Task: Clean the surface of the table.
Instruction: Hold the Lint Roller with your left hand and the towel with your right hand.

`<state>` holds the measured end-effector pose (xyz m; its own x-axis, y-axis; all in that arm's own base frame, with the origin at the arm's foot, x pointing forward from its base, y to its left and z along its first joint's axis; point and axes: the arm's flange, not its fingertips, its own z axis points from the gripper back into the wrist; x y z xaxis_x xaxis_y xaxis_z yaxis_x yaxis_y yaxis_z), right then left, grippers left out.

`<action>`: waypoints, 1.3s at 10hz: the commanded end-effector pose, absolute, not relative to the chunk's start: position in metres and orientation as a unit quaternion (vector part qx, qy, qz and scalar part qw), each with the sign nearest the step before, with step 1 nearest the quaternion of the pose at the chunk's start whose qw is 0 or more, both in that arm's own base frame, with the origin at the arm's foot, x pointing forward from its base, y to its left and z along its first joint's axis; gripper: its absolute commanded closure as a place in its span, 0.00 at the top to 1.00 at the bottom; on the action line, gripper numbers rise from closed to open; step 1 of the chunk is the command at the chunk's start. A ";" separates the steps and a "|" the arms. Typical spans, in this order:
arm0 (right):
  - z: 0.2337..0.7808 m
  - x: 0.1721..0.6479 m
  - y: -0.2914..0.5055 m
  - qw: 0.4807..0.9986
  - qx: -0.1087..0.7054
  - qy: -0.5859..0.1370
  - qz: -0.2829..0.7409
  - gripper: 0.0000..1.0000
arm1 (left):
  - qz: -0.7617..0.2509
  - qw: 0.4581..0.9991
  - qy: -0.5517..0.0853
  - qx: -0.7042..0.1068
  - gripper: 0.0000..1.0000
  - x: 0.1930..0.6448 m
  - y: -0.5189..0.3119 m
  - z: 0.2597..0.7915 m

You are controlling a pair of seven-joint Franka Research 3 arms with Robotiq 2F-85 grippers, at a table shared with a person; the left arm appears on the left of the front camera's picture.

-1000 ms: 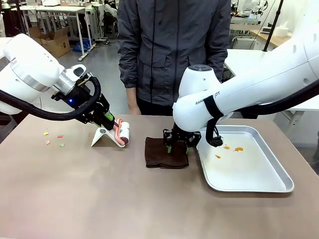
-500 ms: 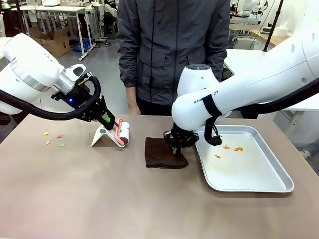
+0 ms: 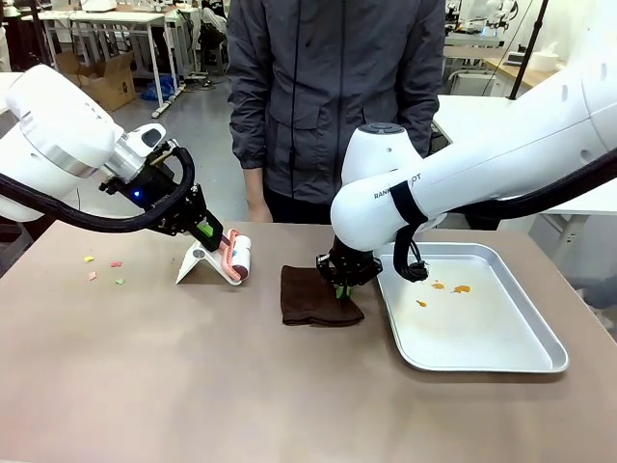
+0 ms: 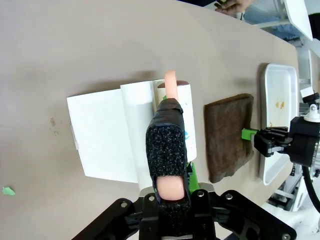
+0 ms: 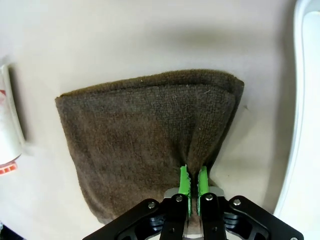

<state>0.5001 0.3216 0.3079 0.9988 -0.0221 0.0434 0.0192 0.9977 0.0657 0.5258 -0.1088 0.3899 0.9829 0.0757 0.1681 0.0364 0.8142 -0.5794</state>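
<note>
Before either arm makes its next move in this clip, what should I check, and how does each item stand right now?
1. Is the right gripper shut on the brown cloth: ok, a fold is pinched between its pads.
2. Is the left gripper shut on the lint roller handle: ok.
3. Is the lint roller off its white stand: not ok, it rests there.
4. Is the brown cloth apart from the silver tray: ok.
5. No crumbs on the table: not ok.
6. Is the person's hand away from both grippers: ok.

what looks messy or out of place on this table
Small coloured scraps lie scattered on the table near its left end, and orange bits sit in the silver tray. The brown cloth is puckered where the right claw pinches it.
</note>
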 end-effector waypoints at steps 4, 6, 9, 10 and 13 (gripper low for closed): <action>0.332 0.501 0.269 0.931 0.357 0.078 -0.008 0.00 | -0.002 0.915 -0.125 -0.384 0.00 0.512 -0.098 0.412; 0.339 0.499 0.239 0.870 0.478 0.117 0.023 0.00 | -0.014 0.886 -0.119 -0.449 0.00 0.497 -0.087 0.422; 0.352 0.476 0.198 0.772 0.609 0.157 0.089 0.00 | -0.044 0.849 -0.093 -0.518 0.00 0.462 -0.052 0.439; 0.358 0.459 0.189 0.778 0.601 0.159 0.092 0.00 | -0.073 0.843 -0.089 -0.526 0.00 0.449 -0.034 0.441; 0.383 0.384 0.145 0.807 0.584 0.081 0.030 0.00 | -0.091 0.825 -0.076 -0.553 0.00 0.419 0.046 0.435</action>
<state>0.4176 0.1521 0.3637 0.9579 0.2549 -0.1321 0.0612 0.2682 0.9614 0.4250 0.0200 0.4379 0.9771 -0.0131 0.2122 0.1988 0.4106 -0.8899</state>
